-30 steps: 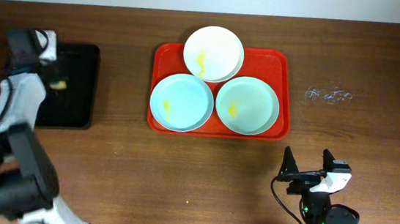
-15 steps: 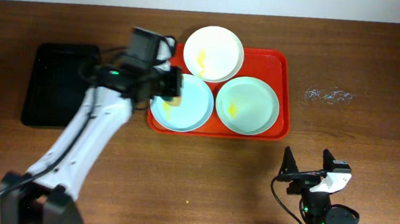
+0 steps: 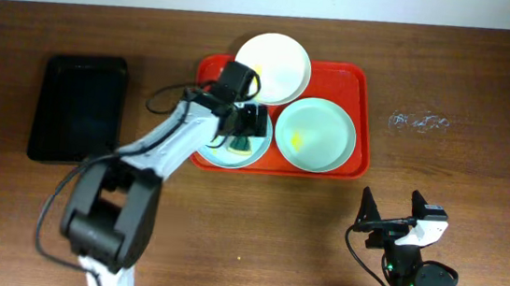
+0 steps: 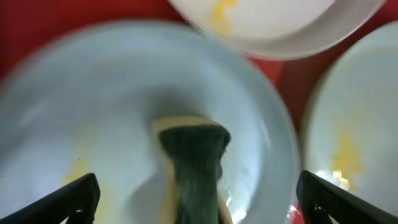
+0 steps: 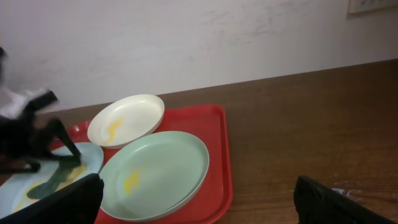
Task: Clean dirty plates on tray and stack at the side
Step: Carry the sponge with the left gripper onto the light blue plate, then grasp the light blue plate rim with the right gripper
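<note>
The red tray [image 3: 363, 116] holds three plates. The white plate [image 3: 277, 61] at the back has a yellow smear, and so does the right mint plate [image 3: 317, 135]. My left gripper [image 3: 247, 128] hovers low over the left mint plate [image 3: 213, 144]. In the left wrist view this gripper [image 4: 199, 199] is open wide, and a green and yellow sponge [image 4: 193, 155] lies on the plate [image 4: 93, 106] between the fingers, touching neither. My right gripper [image 3: 395, 224] stands open near the front edge, holding nothing, and faces the tray [image 5: 217, 149].
A black tray [image 3: 78, 107] lies to the left of the red tray. A small crumpled clear scrap [image 3: 418, 122] sits on the table to the right of it. A pale wall [image 5: 199, 37] rises behind the table.
My left arm swung from the black tray to the left mint plate. Its gripper has opened and the sponge now lies on the plate. The right arm has not moved.
</note>
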